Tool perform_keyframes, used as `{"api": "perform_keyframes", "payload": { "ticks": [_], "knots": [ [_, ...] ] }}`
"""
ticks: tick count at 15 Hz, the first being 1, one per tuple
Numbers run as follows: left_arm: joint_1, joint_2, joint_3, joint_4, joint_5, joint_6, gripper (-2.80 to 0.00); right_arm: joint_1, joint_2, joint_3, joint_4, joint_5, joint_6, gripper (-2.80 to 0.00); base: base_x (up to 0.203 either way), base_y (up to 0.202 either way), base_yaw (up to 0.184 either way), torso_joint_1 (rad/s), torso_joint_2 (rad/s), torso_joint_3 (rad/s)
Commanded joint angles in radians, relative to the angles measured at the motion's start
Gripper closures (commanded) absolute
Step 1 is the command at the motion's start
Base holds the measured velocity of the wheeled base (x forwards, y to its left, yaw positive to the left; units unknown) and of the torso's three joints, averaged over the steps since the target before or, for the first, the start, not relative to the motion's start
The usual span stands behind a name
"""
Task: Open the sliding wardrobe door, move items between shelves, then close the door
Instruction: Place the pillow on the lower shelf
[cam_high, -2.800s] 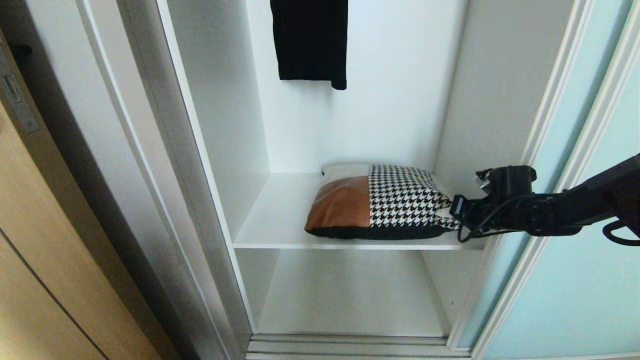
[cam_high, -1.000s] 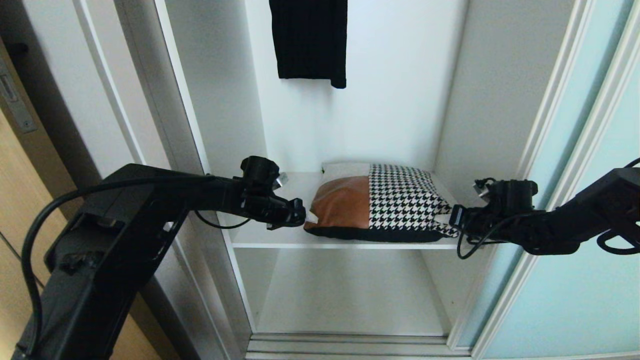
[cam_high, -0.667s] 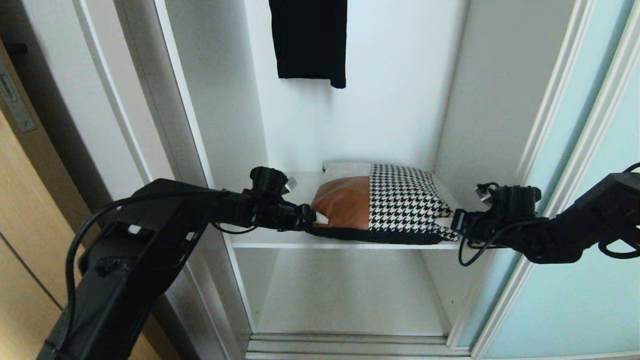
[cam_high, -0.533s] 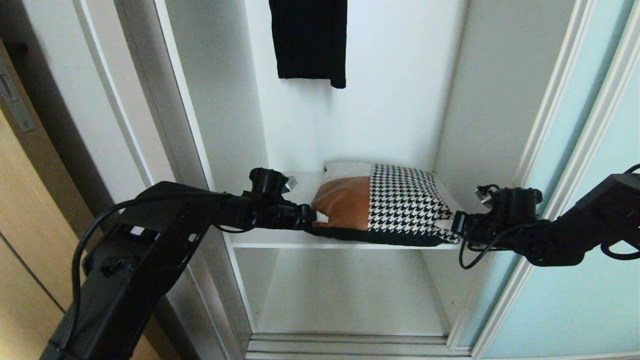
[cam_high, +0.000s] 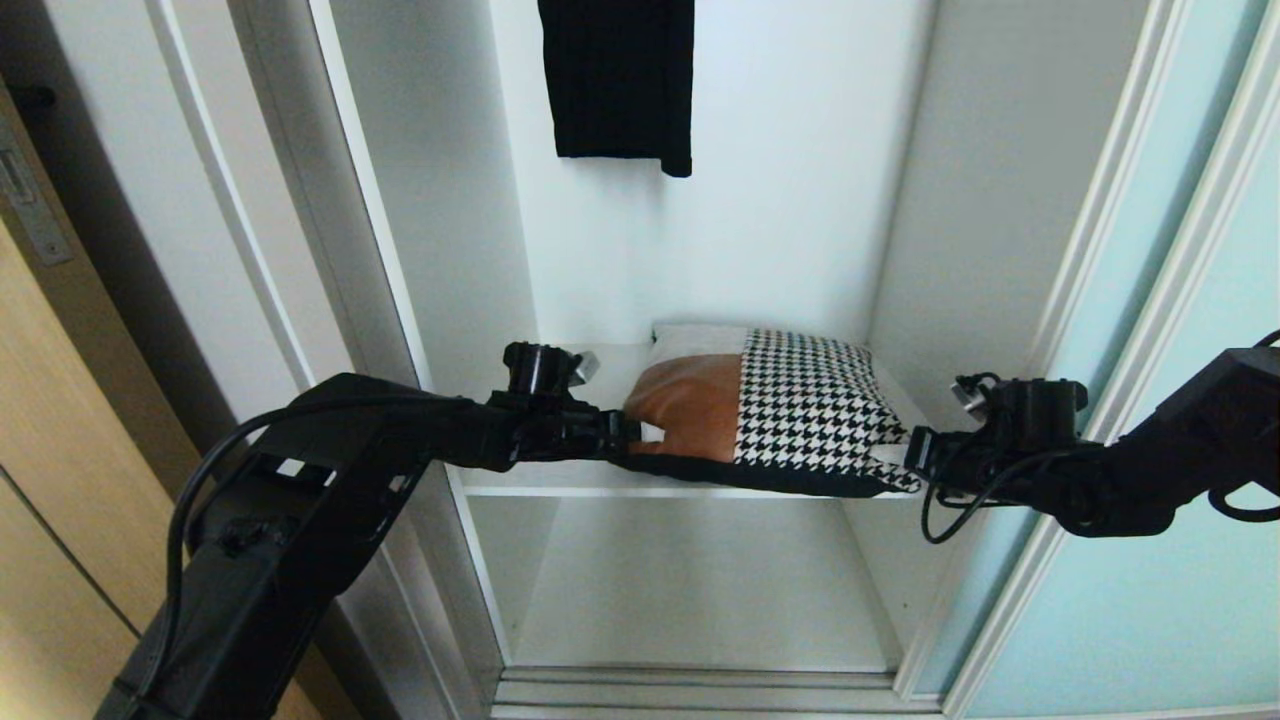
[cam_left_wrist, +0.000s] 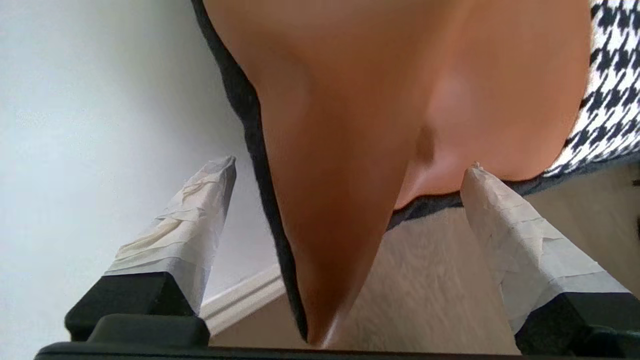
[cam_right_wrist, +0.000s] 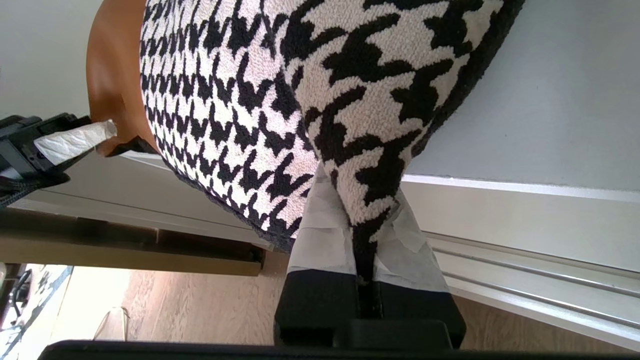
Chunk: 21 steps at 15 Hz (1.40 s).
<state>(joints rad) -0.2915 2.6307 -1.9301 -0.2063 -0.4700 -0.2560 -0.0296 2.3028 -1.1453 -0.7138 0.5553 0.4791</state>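
The cushion (cam_high: 760, 410), tan leather on the left and houndstooth on the right with a black underside, lies on the upper white shelf (cam_high: 540, 472). My right gripper (cam_high: 905, 455) is shut on its houndstooth corner (cam_right_wrist: 372, 200); the taped fingers (cam_right_wrist: 320, 235) pinch the fabric. My left gripper (cam_high: 635, 435) is at the tan corner (cam_left_wrist: 345, 150). It stands open, taped fingertips (cam_left_wrist: 215, 180) on either side of that corner and apart from it. The sliding wardrobe door (cam_high: 1150, 580), frosted aqua glass, stands slid aside at the right.
A black garment (cam_high: 620, 80) hangs above the shelf at the back. A lower white shelf (cam_high: 700, 600) lies beneath, with the door track (cam_high: 700, 690) in front. A tan wood-grain door (cam_high: 60, 520) is at the far left.
My left arm came in from the left, reached the cushion's tan corner and opened its fingers wider around it. The right gripper kept its grip and sank slightly.
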Motion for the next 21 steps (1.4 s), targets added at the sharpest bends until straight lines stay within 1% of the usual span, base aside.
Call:
{"api": "perform_keyframes", "payload": {
  "ticks": [1, 3, 4, 7, 9, 13, 15, 16, 17, 19, 20, 21],
  "knots": [
    [0.001, 0.007, -0.006, -0.016, -0.001, -0.001, -2.8, -0.004, -0.005, 0.005, -0.003, 0.008, 0.003, 0.0, 0.0, 0.0, 0.0, 0.0, 0.0, 0.0],
    [0.0, 0.009, -0.006, -0.058, -0.001, 0.0, -2.8, -0.011, -0.011, 0.004, 0.002, 0.034, 0.005, 0.0, 0.0, 0.0, 0.0, 0.0, 0.0, 0.0],
    [0.001, 0.011, -0.006, -0.061, -0.001, -0.001, 0.0, -0.014, -0.012, 0.004, 0.003, 0.038, 0.006, 0.0, 0.0, 0.0, 0.0, 0.0, 0.0, 0.0],
    [0.0, 0.025, -0.006, -0.064, -0.001, -0.001, 0.0, -0.015, -0.014, 0.007, 0.004, 0.038, 0.005, 0.0, 0.0, 0.0, 0.0, 0.0, 0.0, 0.0],
    [0.001, 0.056, -0.006, -0.087, 0.001, -0.002, 0.0, -0.015, -0.017, 0.013, 0.004, 0.038, 0.004, 0.0, 0.0, 0.0, 0.0, 0.0, 0.0, 0.0],
    [0.0, 0.063, -0.004, -0.091, 0.003, -0.01, 0.0, -0.015, -0.025, 0.027, 0.004, 0.057, 0.004, 0.0, 0.0, 0.0, 0.0, 0.0, 0.0, 0.0],
    [0.0, 0.041, 0.0, -0.087, 0.004, -0.072, 0.0, -0.013, -0.032, 0.041, -0.001, 0.058, 0.003, 0.0, 0.0, 0.0, 0.0, 0.0, 0.0, 0.0],
    [-0.001, 0.021, 0.019, -0.091, 0.006, -0.092, 0.0, -0.012, -0.046, 0.052, -0.005, 0.058, 0.001, 0.0, 0.0, 0.0, 0.0, 0.0, 0.0, 0.0],
    [-0.002, -0.002, 0.043, -0.094, 0.007, -0.093, 0.0, -0.01, -0.066, 0.064, -0.005, 0.059, 0.001, 0.0, 0.0, 0.0, 0.0, 0.0, 0.0, 0.0],
    [-0.005, -0.083, 0.14, -0.115, 0.009, -0.094, 0.0, 0.001, -0.104, 0.099, -0.007, 0.06, -0.004, 0.0, 0.0, 0.0, 0.0, 0.0, 0.0, 0.0],
    [-0.011, -0.134, 0.192, -0.129, 0.018, -0.098, 0.0, 0.013, -0.11, 0.115, -0.01, 0.058, -0.007, 0.0, 0.0, 0.0, 0.0, 0.0, 0.0, 0.0],
    [-0.018, -0.189, 0.248, -0.138, 0.041, -0.099, 0.0, 0.025, -0.112, 0.131, -0.023, 0.057, -0.009, 0.0, 0.0, 0.0, 0.0, 0.0, 0.0, 0.0]
  ]
}}
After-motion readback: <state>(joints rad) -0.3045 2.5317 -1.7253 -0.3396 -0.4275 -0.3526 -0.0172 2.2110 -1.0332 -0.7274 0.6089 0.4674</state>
